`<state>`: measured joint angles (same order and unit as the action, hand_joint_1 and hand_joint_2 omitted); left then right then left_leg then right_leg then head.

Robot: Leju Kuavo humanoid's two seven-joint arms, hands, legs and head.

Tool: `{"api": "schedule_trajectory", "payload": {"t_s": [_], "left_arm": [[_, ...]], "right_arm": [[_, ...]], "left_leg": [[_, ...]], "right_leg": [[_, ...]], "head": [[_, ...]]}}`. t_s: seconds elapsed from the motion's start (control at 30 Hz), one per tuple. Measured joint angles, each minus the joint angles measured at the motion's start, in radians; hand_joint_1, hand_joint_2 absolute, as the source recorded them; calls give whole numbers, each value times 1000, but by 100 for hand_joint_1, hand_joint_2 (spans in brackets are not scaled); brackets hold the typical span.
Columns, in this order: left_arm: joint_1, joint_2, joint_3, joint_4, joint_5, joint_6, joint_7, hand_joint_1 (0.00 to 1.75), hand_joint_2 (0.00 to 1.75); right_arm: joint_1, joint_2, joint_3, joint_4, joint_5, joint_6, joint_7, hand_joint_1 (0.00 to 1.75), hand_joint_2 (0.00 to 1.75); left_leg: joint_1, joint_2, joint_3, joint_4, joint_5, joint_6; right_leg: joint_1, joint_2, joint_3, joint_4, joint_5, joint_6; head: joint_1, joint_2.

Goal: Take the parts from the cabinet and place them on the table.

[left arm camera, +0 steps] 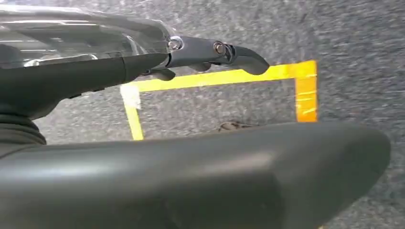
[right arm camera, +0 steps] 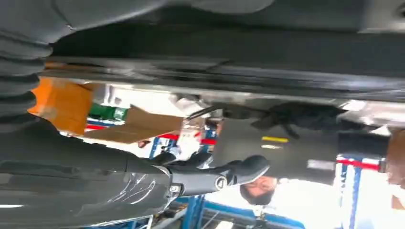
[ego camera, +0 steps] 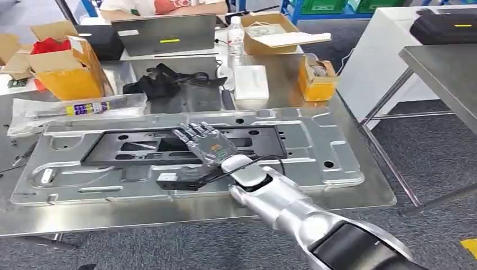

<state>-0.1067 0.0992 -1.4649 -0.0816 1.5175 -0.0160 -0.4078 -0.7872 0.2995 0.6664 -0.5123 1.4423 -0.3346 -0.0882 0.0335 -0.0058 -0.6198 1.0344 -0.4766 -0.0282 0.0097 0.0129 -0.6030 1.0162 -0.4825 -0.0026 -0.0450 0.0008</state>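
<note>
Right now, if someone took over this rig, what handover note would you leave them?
Right hand: flat, fingers extended, resting on the large metal panel, holding nothing.
Left hand: hangs over grey floor with yellow tape, holding nothing.
Parts: the panel lies flat on the steel table, a black frame on top of it.
Done: this panel appears to be delivered.
Left: lift the right hand clear, then probably return to the cabinet for further parts.

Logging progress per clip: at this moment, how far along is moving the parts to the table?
Looks done: a large stamped metal panel lies flat on the steel table, a black frame part on it. In hand: the right hand rests flat over that frame, fingers extended, gripping nothing. The left hand hangs over the floor. Left: the cabinet is out of view, so remaining parts cannot be judged.
</note>
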Motion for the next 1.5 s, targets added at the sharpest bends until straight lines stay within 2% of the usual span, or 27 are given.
{"api": "schedule_trajectory", "payload": {"t_s": [0.07, 0.13, 0.23, 0.27, 0.3, 0.37, 0.43, 0.47, 0.57, 0.63, 0.67, 0.73, 0.77, 0.8, 0.87, 0.93, 0.97, 1.0, 1.1, 1.17, 1.27, 1.3, 1.33, 1.4, 1.43, 1.47, 1.5], "left_arm": [[2, 0, -3, 0, 1, 0, -3, 0, 0], [1, -1, -3, 0, 2, -2, -5, 0, 0], [-1, -1, -3, 0, 3, -3, -12, 0, 0], [1, 0, -3, 0, 4, -3, -12, 0, 0], [3, 0, -3, 0, 5, -4, -12, 0, 0], [6, 0, -3, 0, 5, -4, -14, 0, 0], [7, -2, 0, 0, 5, -4, -19, 0, 0], [9, -7, 2, -1, 5, -4, -21, 0, 0], [20, -7, 16, -1, 5, -4, -30, 0, 0], [22, -6, 33, -1, 5, -4, -41, 0, 0], [24, -7, 43, -1, 5, -4, -45, 0, 0], [29, -7, 68, -1, 5, -2, -52, 0, 0], [33, -7, 78, -1, 5, 2, -52, 0, 0], [37, -8, 87, -1, 5, 7, -50, 0, 0], [43, -8, 104, -1, 5, 13, -44, 0, 0], [43, -8, 125, -1, 5, 18, -44, 0, 0], [43, -11, 132, -1, 5, 21, -44, 0, 0], [44, -12, 139, -1, 5, 27, -45, 0, 0], [56, -17, 158, -1, 5, 37, -44, 0, 0], [56, -20, 168, 0, 5, 42, -43, 0, 0], [59, -20, 174, 1, 5, 48, -43, 0, 0], [60, -20, 175, 2, 5, 48, -43, 0, 0], [61, -20, 176, 3, 5, 48, -43, 0, 0], [62, -20, 177, 4, 5, 46, -48, 0, 0], [61, -20, 179, 4, 5, 45, -49, 0, 0], [60, -23, 181, 4, 5, 43, -51, 0, 0], [59, -23, 183, 5, 5, 43, -53, 0, 0]], "right_arm": [[4, 0, -6, 1, -27, -5, -41, 0, 0], [8, -1, -18, -12, -88, 2, -112, 0, 0], [34, -13, -57, -80, -263, 46, -255, 0, 0], [50, -21, -70, -109, -317, 67, -285, 0, 0], [67, -28, -81, -140, -385, 96, -313, 0, 0], [115, -47, -114, -243, -595, 178, -386, 0, 0], [171, -71, -172, -406, -893, 311, -436, 0, 0], [194, -84, -207, -489, -1021, 370, -451, 0, 0], [271, -105, -307, -689, -1301, 505, -471, 0, 0], [332, -108, -374, -837, -1489, 603, -478, 0, 0], [358, -109, -405, -910, -1562, 648, -475, 0, 0], [423, -116, -449, -1024, -1633, 702, -467, 0, 0], [462, -121, -464, -1074, -1647, 719, -467, 0, 0], [495, -125, -474, -1116, -1654, 735, -467, 0, 0], [549, -135, -489, -1187, -1659, 759, -475, 0, 0], [606, -145, -497, -1248, -1659, 776, -483, 0, 0], [632, -150, -499, -1272, -1659, 784, -489, 0, 0], [657, -154, -500, -1288, -1660, 788, -491, 0, 0], [725, -165, -500, -1327, -1668, 802, -510, 0, 0], [757, -173, -504, -1349, -1679, 806, -520, 0, 0], [793, -179, -516, -1365, -1688, 805, -521, 0, 0], [804, -182, -521, -1366, -1698, 805, -520, 0, 0], [810, -185, -523, -1368, -1709, 807, -518, 0, 0], [816, -190, -531, -1368, -1721, 811, -510, 0, 0], [819, -193, -536, -1369, -1722, 816, -510, 0, 0], [821, -194, -541, -1370, -1722, 818, -510, 0, 0], [826, -195, -544, -1371, -1723, 821, -511, 0, 0]], "left_leg": [[-6, -1, 0, 1, 0, 13], [-1, 1, 3, -3, 3, 25], [-3, 1, 4, -3, 1, 31], [-4, 1, 5, -2, 0, 33], [-5, 0, 6, -2, 0, 33], [-9, -2, 11, -2, -3, 37], [-13, -6, 15, -3, -4, 37], [-18, -7, 14, -4, -5, 35], [-10, -7, 16, -12, -3, 21], [-15, -3, 16, -7, -17, 13], [-15, -3, 2, 27, -47, 11], [-12, -3, -64, 179, -127, 4], [-12, -3, -95, 251, -156, 1], [-11, -3, -110, 287, -160, -2], [-6, -2, -71, 210, -104, -5], [-1, -1, 23, 25, -17, -7], [-5, -1, 38, -1, -33, -5], [-4, -4, 33, -1, -26, 7], [-10, -4, 30, 1, -19, 25], [-6, 0, 23, -3, -9, 41], [-8, 1, 8, -3, 2, 50], [-9, -1, 1, -3, 8, 50], [-11, -4, -6, -2, 14, 48], [-14, -16, -20, -3, 28, 46], [-15, -24, -26, -3, 36, 43], [-12, -28, -30, -3, 42, 40], [-14, -38, -32, -5, 51, 33]], "right_leg": [[-4, 0, 2, -2, 1, 5], [-5, -3, -4, 21, -23, 16], [-9, -8, -97, 230, -128, 24], [-9, -8, -132, 303, -150, 25], [-9, -8, -143, 320, -145, 25], [-8, -8, -95, 217, -76, 19], [0, -8, -11, 30, 9, -4], [3, -11, 5, 10, -4, -12], [9, -10, 2, -1, -1, -14], [-3, -16, 15, -28, 13, -19], [-5, -16, 17, -31, 14, -23], [-4, -18, 17, -31, 12, -25], [-4, -19, 17, -29, 13, -25], [-4, -18, 18, -29, 12, -24], [-5, -14, 18, -26, 12, -23], [-7, -11, 18, -13, 3, -11], [0, -9, 11, -3, -2, -3], [0, -8, 7, 5, -2, -1], [-5, -7, 7, 2, 5, 11], [-7, -9, -4, 36, -47, 22], [-13, -9, -70, 250, -181, 30], [-13, -9, -79, 298, -198, 31], [-13, -9, -66, 295, -191, 30], [-12, -6, 29, 157, -132, 23], [-10, 7, 94, 56, -101, 14], [-8, 51, 149, -27, -97, 1], [-4, 52, 157, -46, -96, 6]], "head": [[-1, 0], [1, 0], [1, 0], [2, 0], [2, 0], [2, 0], [2, 0], [0, 0], [1, 0], [1, 0], [1, 0], [0, 0], [0, 0], [0, 0], [0, 0], [0, 0], [0, 0], [3, 0], [2, 0], [3, 0], [3, 0], [3, 0], [3, 0], [3, 0], [3, 0], [3, 0], [2, 0]]}}
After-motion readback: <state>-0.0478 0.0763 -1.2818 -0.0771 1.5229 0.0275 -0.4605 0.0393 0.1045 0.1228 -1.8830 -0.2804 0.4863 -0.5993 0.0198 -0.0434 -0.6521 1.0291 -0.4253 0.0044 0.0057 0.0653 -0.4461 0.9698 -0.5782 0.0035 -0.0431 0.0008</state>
